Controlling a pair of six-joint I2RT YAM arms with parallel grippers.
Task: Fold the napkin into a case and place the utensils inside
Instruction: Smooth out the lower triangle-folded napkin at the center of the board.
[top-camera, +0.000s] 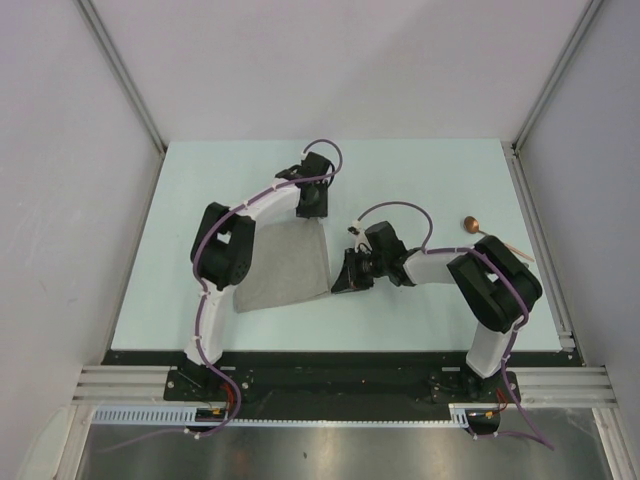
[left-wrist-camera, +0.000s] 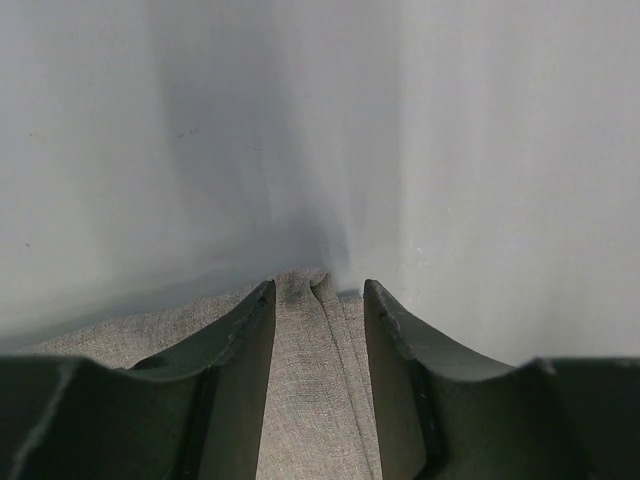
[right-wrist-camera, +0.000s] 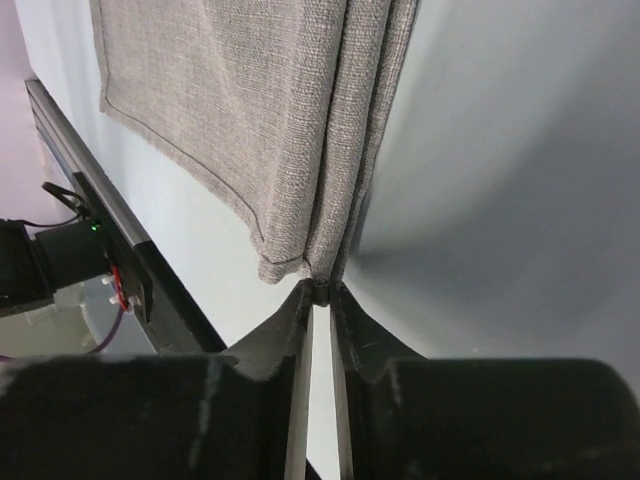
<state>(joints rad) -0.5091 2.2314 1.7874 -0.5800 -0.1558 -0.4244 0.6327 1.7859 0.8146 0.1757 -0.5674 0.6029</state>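
- Two grippers, both at one cloth. Right gripper (right-wrist-camera: 318, 296): jaws drawn almost together, nipping the near corner of the layered edge at their very tips.
- Left gripper (left-wrist-camera: 318, 305): jaws apart, straddling the far end of the same edge. Fabric lies between them, not yet pinched.
- Plain grey-beige soft fabric napkin (top-camera: 285, 268): flat on the pale mint counter (top-camera: 430, 180), mid-left, partly folded, with several layers stacked along its right edge.
- Step in hand, as judged: gripping both ends of that edge for the next fold. The left should take every layer before any lift. The right's hold looks shallow and may slip. Both ends should travel level.
- Slim copper-coloured spoon (top-camera: 471, 224) with a small round bowl: far right, well apart from the cloth, its handle running under the right arm.
- Silvery piece: not made out.
- Obstruction: the left arm's elbow overhangs the napkin's left side.
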